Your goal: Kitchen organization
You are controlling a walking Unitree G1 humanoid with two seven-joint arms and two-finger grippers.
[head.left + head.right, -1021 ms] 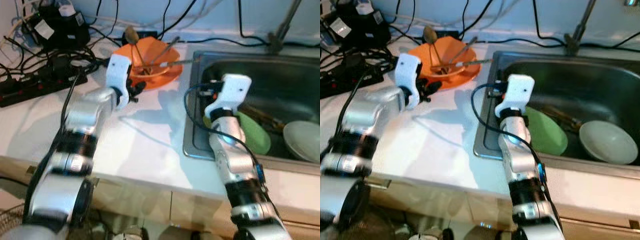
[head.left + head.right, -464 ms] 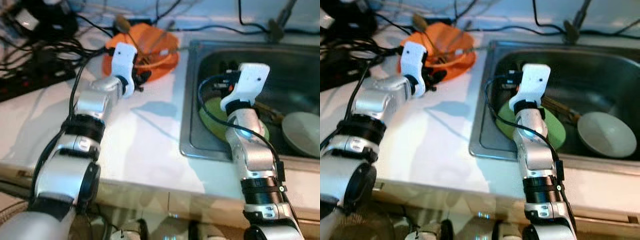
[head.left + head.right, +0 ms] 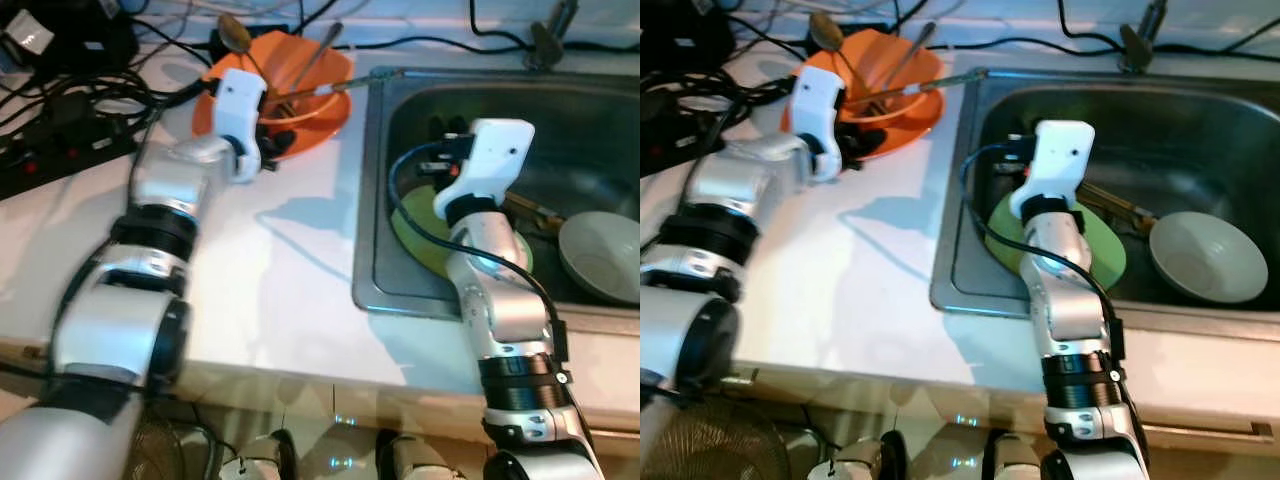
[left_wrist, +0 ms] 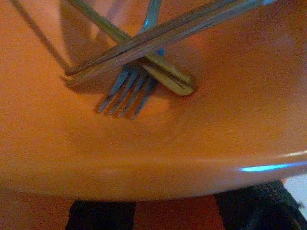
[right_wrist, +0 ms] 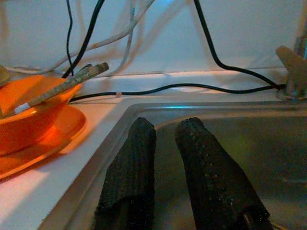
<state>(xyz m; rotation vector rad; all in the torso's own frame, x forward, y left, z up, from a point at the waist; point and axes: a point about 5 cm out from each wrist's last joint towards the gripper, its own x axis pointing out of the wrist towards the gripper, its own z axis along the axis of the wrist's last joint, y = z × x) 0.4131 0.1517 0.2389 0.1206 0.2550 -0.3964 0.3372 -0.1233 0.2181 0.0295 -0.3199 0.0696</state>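
An orange bowl [image 3: 305,100] stands on an orange plate [image 3: 910,115] at the back of the white counter, holding a spoon, a fork [image 4: 127,91] and chopsticks [image 4: 158,43]. My left gripper [image 3: 272,150] is at the bowl's near rim, open, with its fingers [image 4: 100,216] spread below the rim. My right gripper [image 3: 1012,155] hangs inside the steel sink [image 3: 570,105], above the left end of a green plate [image 3: 420,240]. Its fingers [image 5: 129,177] stand a narrow gap apart with nothing between them.
A white bowl [image 3: 600,255] and dark chopsticks [image 3: 530,208] also lie in the sink. The faucet [image 3: 545,30] rises behind it. A power strip [image 3: 60,150] and tangled cables crowd the counter's back left. Bare counter lies between the orange plate and the front edge.
The camera has shifted. My left gripper has closed in on the orange bowl's rim. My right gripper has moved from the sink's left edge further in over the green plate.
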